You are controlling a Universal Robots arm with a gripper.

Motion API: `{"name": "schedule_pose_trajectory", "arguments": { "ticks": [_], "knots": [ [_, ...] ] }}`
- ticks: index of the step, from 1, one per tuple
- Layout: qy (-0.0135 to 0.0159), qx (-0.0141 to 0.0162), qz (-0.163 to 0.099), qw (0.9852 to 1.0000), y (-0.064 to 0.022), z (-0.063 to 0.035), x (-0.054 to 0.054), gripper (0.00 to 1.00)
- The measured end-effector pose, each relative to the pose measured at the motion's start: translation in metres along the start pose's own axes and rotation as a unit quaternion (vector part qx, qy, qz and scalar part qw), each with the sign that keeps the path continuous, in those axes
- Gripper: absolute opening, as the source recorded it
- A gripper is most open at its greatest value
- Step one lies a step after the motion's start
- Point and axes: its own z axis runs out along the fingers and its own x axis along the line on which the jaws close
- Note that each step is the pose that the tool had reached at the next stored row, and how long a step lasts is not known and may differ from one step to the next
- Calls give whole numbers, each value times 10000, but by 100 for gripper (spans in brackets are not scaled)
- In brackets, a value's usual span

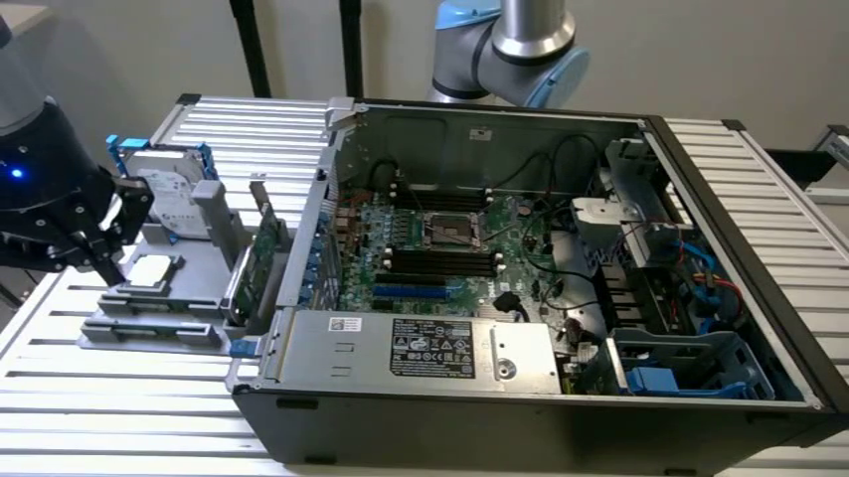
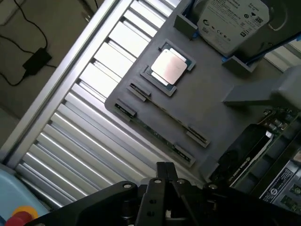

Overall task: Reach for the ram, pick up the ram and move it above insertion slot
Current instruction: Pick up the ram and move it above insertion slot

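The ram (image 2: pixel 157 136) is a thin green stick standing on edge in a groove along the rim of a grey parts holder (image 2: pixel 211 101). My gripper (image 2: pixel 165 165) hovers above the table slats just off that rim, fingers together and nothing between them. In the exterior view the gripper (image 1: pixel 113 276) hangs over the holder (image 1: pixel 199 268) at the left, close to the CPU (image 1: pixel 153 270). The black memory slots (image 1: pixel 438 260) lie on the motherboard inside the open computer case (image 1: pixel 531 397), well off to the exterior view's right.
On the holder also sit a silver CPU (image 2: pixel 169 66), a hard drive (image 2: pixel 233 21) and an upright expansion card (image 1: pixel 272 248). The case wall (image 1: pixel 312 248) rises between holder and motherboard. A second robot arm (image 1: pixel 524 45) stands behind the case.
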Motion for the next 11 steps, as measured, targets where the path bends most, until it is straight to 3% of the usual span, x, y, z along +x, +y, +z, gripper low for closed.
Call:
{"name": "schedule_pose_trajectory", "arguments": {
  "ticks": [6, 11],
  "knots": [
    [19, -2, -547, 9985, -1, 27, 0, 11],
    [35, -3, -995, 9950, -2, 50, 0, 11]
  ]
}}
